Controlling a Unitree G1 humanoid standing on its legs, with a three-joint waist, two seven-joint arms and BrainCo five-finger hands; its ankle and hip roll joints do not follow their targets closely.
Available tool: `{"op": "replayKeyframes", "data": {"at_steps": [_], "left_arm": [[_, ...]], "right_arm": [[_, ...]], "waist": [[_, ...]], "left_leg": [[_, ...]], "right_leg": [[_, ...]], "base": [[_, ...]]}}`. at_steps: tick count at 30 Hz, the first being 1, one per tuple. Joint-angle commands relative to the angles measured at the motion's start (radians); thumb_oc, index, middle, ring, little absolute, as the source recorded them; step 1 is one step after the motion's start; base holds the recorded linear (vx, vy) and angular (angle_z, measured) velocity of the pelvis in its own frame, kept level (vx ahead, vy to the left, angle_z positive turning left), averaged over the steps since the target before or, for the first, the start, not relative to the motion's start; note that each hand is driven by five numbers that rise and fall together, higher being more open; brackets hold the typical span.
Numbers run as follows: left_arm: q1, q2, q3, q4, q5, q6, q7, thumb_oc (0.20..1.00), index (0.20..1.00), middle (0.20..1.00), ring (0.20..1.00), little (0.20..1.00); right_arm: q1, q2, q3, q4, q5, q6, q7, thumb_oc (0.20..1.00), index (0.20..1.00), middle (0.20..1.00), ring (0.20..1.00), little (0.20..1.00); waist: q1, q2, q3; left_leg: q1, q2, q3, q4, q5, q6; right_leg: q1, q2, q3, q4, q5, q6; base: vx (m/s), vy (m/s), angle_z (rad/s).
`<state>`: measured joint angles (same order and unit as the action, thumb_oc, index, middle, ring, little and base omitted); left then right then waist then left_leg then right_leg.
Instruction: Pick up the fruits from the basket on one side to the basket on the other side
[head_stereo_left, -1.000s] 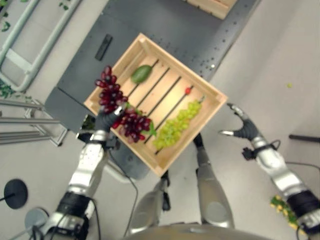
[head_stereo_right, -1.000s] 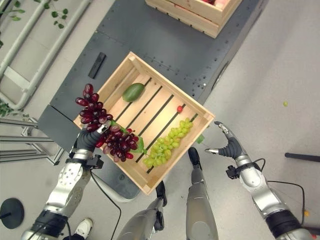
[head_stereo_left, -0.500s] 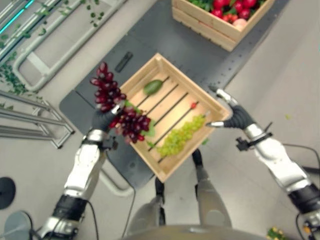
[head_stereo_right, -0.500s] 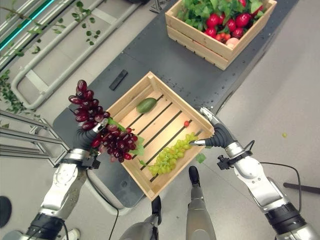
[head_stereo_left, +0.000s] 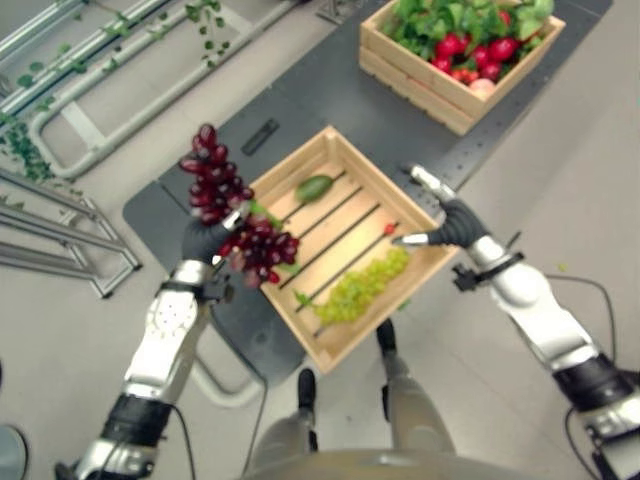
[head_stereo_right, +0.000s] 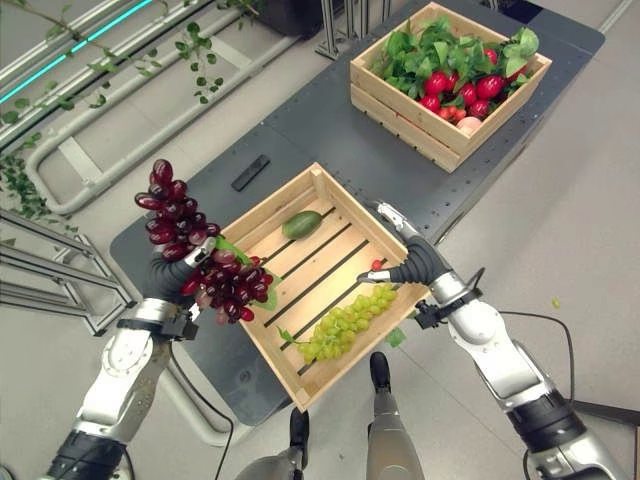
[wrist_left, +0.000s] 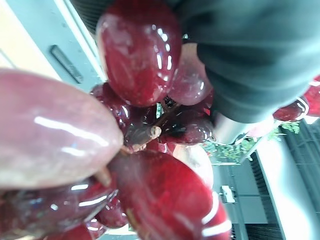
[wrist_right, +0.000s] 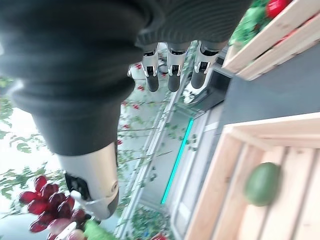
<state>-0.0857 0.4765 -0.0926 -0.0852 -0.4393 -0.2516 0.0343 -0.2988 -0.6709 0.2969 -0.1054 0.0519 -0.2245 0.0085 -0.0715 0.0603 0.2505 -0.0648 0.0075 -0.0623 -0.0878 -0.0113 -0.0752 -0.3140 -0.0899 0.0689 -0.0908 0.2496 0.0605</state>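
Note:
My left hand (head_stereo_right: 168, 282) is shut on a large bunch of red grapes (head_stereo_right: 172, 222), held up over the left rim of the near wooden crate (head_stereo_right: 262, 205); the grapes (wrist_left: 140, 65) press close against the wrist camera. In the crate lie a green fruit (head_stereo_right: 301, 224), a bunch of green grapes (head_stereo_right: 345, 322) and a small red fruit (head_stereo_right: 377, 265). My right hand (head_stereo_right: 415, 262) is open at the crate's right rim, its fingers (wrist_right: 170, 70) straight and the thumb apart. The green fruit (wrist_right: 261, 184) shows past them.
A second wooden crate (head_stereo_right: 400, 115) full of red fruit and green leaves stands farther back on the dark platform (head_stereo_right: 330, 130). A small black bar (head_stereo_right: 251, 172) lies on the platform left of the near crate. Metal rails with leaves run along the left.
The camera has shifted, bringing the far crate into view. My right hand has moved from beside the near crate to its right rim. The left hand still holds the red grapes up.

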Motion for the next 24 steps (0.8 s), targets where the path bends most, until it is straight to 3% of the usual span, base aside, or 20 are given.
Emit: {"op": "replayKeyframes", "data": {"at_steps": [1,8,24], "left_arm": [[-0.035,0.034,0.02,-0.084,0.032,-0.061,-0.009,0.2,0.2,0.2,0.2,0.2],[-0.107,0.032,-0.036,-0.068,0.023,-0.055,-0.002,0.2,0.2,0.2,0.2,0.2],[-0.365,0.009,-0.193,0.142,0.038,-0.032,0.054,0.2,0.2,0.2,0.2,0.2]], "right_arm": [[-0.074,0.045,0.065,0.029,0.046,-0.012,-0.002,1.0,1.0,1.0,1.0,1.0],[-0.242,0.121,0.182,0.145,0.051,0.015,-0.016,1.0,1.0,1.0,1.0,1.0],[-0.515,0.308,0.433,0.427,0.249,0.079,0.066,1.0,1.0,1.0,1.0,1.0]], "waist": [[0.009,-0.016,-0.113],[0.028,-0.018,-0.129],[0.06,-0.041,-0.16]], "left_leg": [[-0.09,-0.063,-0.029,0.064,-0.052,0.041],[-0.076,-0.061,-0.033,0.062,-0.056,0.042],[-0.056,-0.055,-0.058,0.051,-0.051,0.033]], "right_leg": [[0.078,0.019,0.051,0.043,-0.245,0.029],[0.099,0.02,0.05,0.036,-0.25,0.025],[0.136,0.023,0.028,0.026,-0.259,0.02]], "base": [[0.04,-0.01,0.02],[0.03,-0.009,0.06],[0.01,-0.012,0.06]]}}
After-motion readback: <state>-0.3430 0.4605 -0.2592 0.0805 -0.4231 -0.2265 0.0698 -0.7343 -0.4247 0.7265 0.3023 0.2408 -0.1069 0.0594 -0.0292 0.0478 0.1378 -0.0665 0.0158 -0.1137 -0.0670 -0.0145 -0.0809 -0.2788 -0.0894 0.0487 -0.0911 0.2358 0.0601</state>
